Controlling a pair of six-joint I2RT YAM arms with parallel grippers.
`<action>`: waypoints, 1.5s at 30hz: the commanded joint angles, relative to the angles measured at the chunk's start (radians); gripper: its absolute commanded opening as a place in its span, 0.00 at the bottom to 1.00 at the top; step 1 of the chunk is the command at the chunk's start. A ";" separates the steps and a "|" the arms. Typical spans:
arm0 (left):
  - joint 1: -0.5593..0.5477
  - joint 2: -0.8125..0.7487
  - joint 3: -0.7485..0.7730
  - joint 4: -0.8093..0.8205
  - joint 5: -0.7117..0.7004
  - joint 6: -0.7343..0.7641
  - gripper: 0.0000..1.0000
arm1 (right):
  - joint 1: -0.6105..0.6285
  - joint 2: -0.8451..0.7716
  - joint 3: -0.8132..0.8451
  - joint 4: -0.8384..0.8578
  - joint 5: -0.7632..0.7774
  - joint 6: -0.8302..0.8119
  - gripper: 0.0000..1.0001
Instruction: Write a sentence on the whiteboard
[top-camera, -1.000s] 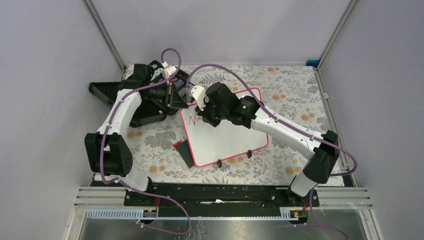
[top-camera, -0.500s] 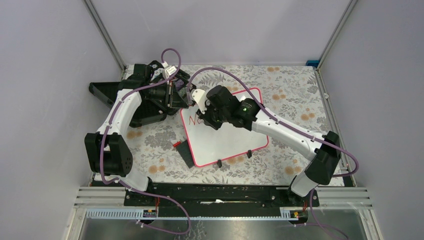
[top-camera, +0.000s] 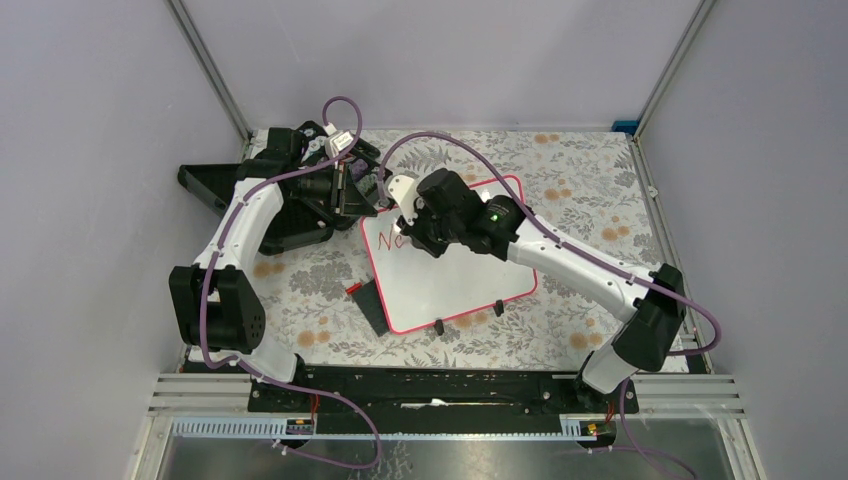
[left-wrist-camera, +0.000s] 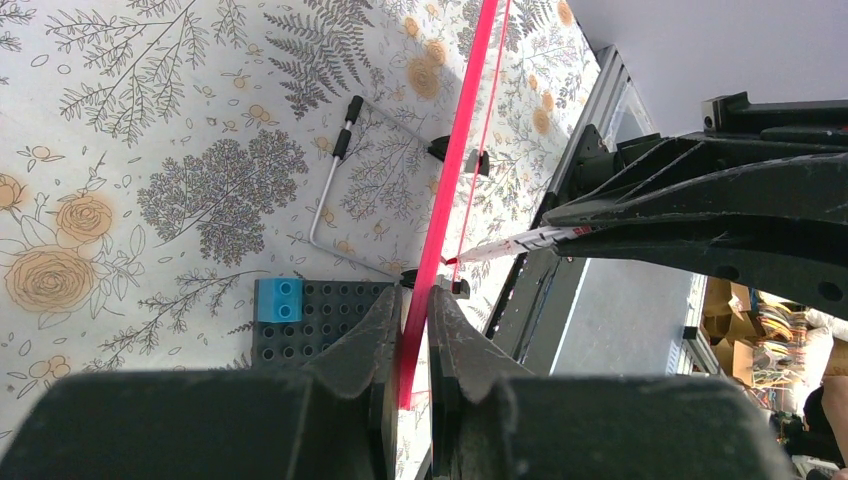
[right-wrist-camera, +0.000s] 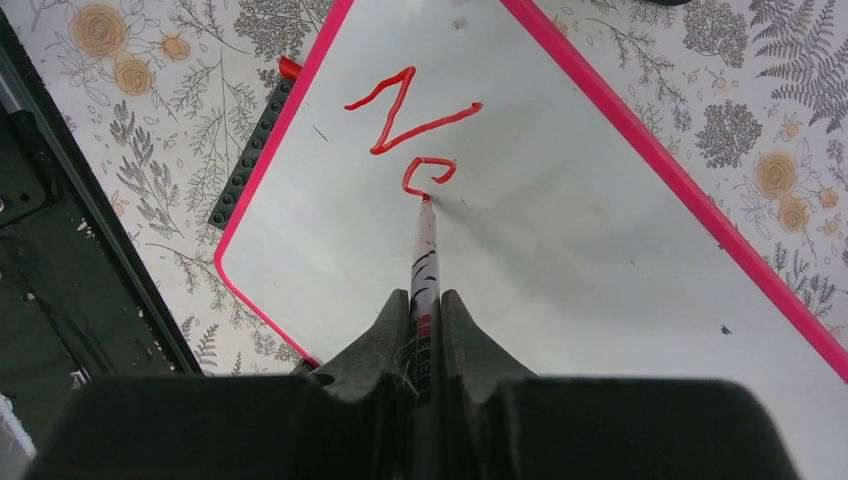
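Note:
The whiteboard (top-camera: 455, 275) with a pink-red frame lies mid-table; it also shows in the right wrist view (right-wrist-camera: 600, 230). My left gripper (left-wrist-camera: 413, 300) is shut on its frame (left-wrist-camera: 455, 160) at the far left edge. My right gripper (right-wrist-camera: 422, 300) is shut on a marker (right-wrist-camera: 424, 260) whose red tip touches the board. The sentence (right-wrist-camera: 415, 135) so reads a red "N" and part of a second letter; it also shows in the top view (top-camera: 388, 240). My right gripper (top-camera: 415, 222) hovers over the board's upper left corner.
A dark grey studded plate (top-camera: 372, 305) with a blue block (left-wrist-camera: 278, 300) lies at the board's left edge. A bent metal rod (left-wrist-camera: 335, 190) lies on the floral cloth. Two black clip feet (top-camera: 468, 317) sit on the board's near edge. An open black case (top-camera: 215, 190) is far left.
My right gripper has shifted slightly right along the board, and the red writing has grown from an "N" to an "N" plus part of a second letter. The left arm has not moved.

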 joint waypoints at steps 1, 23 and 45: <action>0.002 -0.001 0.002 0.013 0.002 0.001 0.00 | -0.013 -0.051 0.008 -0.009 0.017 -0.007 0.00; 0.002 -0.001 0.000 0.014 0.002 0.000 0.00 | -0.022 -0.021 0.065 0.003 0.036 -0.023 0.00; 0.002 0.003 0.000 0.012 -0.001 0.001 0.00 | -0.025 -0.021 0.007 0.007 0.037 -0.022 0.00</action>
